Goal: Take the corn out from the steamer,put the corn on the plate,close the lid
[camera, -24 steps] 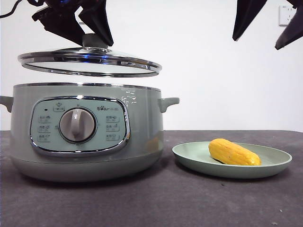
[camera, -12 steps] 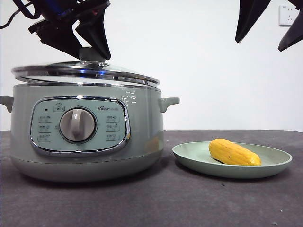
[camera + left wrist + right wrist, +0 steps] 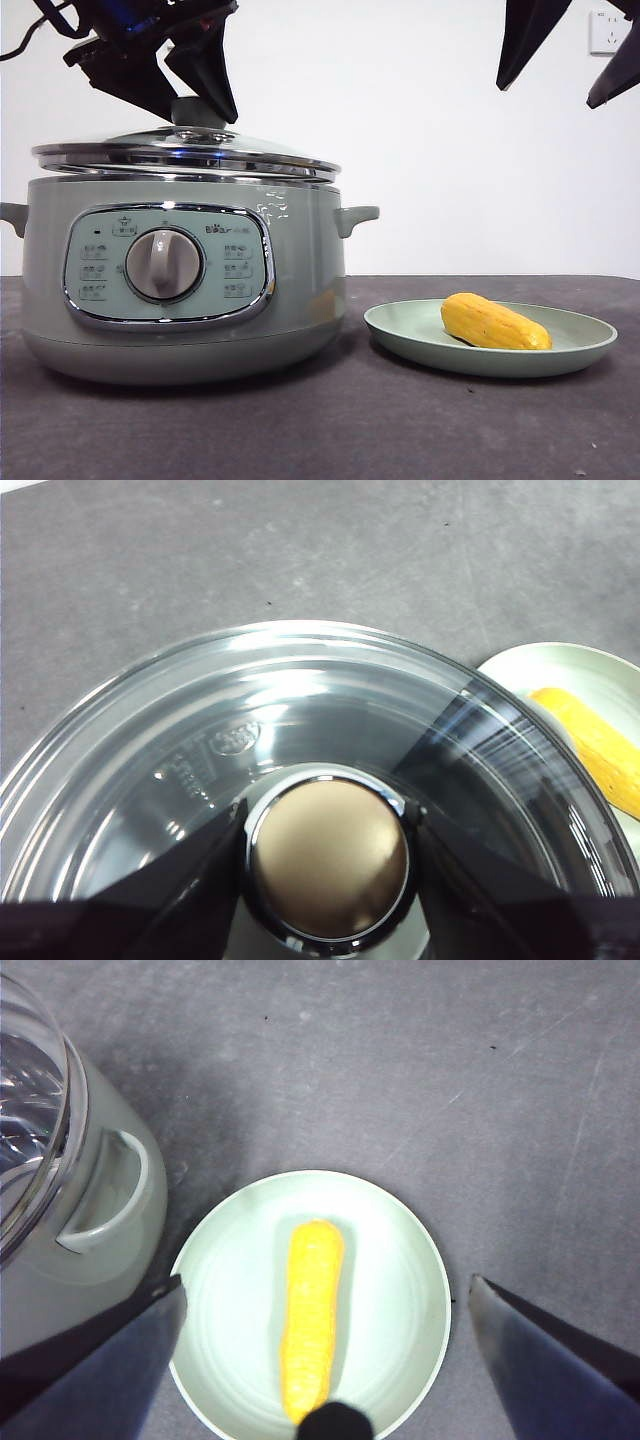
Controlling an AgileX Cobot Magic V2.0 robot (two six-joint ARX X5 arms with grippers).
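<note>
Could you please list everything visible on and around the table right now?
steamer: one, pale sage green with a grey dial, on the dark table beside the plate.
lid: one, glass with a steel rim, held just over the steamer's top, its knob between the left gripper's jaws.
plate: one, pale green, on the table next to the steamer.
corn: one, yellow-orange, lying on the plate.
table: one, dark grey.
wall socket: one, white, on the wall behind.
left gripper: black, shut on the lid's knob.
right gripper: black, open, raised above the plate.
</note>
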